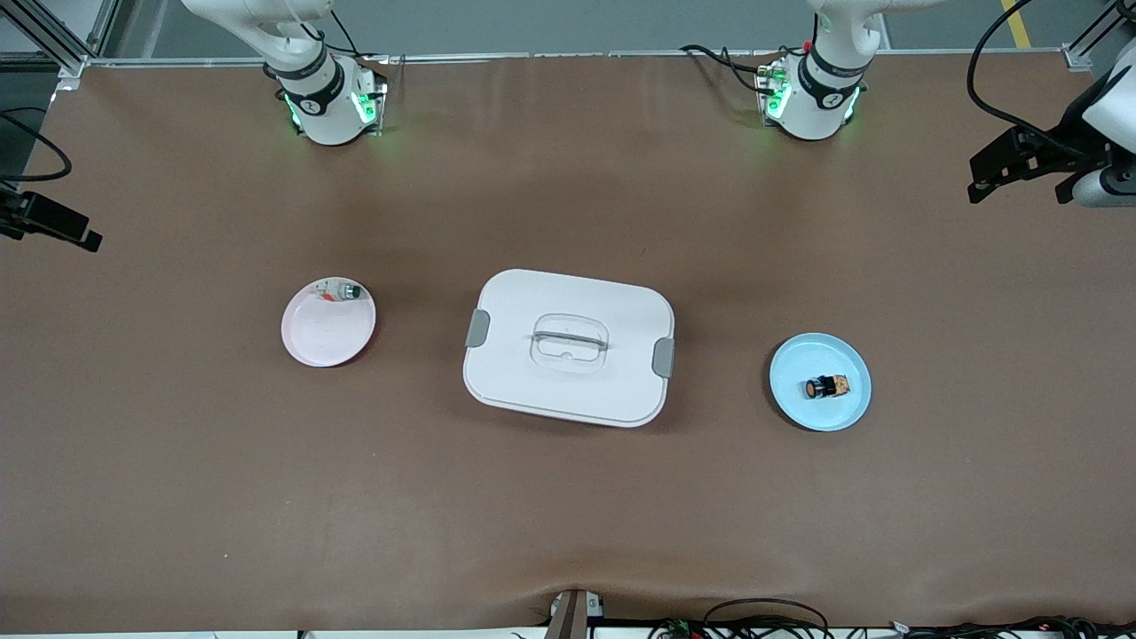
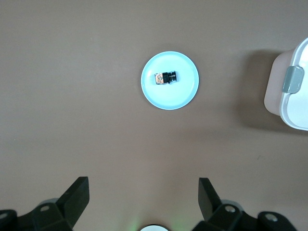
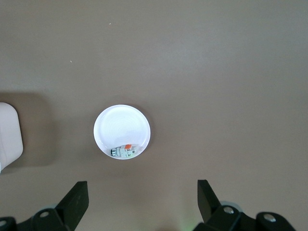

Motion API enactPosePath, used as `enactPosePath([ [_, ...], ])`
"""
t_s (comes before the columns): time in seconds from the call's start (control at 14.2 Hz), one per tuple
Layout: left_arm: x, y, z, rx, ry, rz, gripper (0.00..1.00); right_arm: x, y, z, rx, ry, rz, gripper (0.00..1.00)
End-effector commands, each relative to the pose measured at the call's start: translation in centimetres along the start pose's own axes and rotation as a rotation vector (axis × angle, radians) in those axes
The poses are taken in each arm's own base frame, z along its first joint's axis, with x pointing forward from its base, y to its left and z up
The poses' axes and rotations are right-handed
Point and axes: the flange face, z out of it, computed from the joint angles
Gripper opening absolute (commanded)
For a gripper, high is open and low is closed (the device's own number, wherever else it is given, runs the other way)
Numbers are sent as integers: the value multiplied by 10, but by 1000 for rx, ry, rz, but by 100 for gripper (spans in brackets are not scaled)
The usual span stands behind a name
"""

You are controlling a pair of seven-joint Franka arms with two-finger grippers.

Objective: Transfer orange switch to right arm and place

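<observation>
One small part is your target: the orange switch (image 1: 827, 387), a blocky black piece with an orange-tan body and a round black end, lying on its side near the middle of the blue plate (image 1: 848, 410) toward the left arm's end of the table (image 1: 568, 524). You'll find it straight below the left gripper (image 2: 143, 192), which hangs high over it with fingers (image 2: 77, 195) spread wide and holding nothing. Beside the plate sits a closed white box (image 1: 568, 346) with grey latches, at mid-table, between the two plates. Your right gripper (image 3: 143, 192) is likewise wide open and empty, high over the pink plate (image 1: 311, 342). Only the right wrist view shows you clearly the white part (image 3: 123, 151) with its red bit at that plate's rim; the front view shows both grippers only at its edges.
</observation>
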Motion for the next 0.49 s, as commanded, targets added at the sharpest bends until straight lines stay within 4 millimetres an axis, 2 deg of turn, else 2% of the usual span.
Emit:
enactPosePath([
  [0.0, -1, -1, -6, 19, 7, -5, 100, -5, 3, -2, 8, -4, 13, 100],
  [0.28, 1, -6, -4, 19, 4, -11, 100, -5, 3, -2, 8, -2, 11, 100],
  [0.42, 10, -11, 14, 13, -30, -21, 100, -5, 3, -2, 8, -2, 10, 100],
])
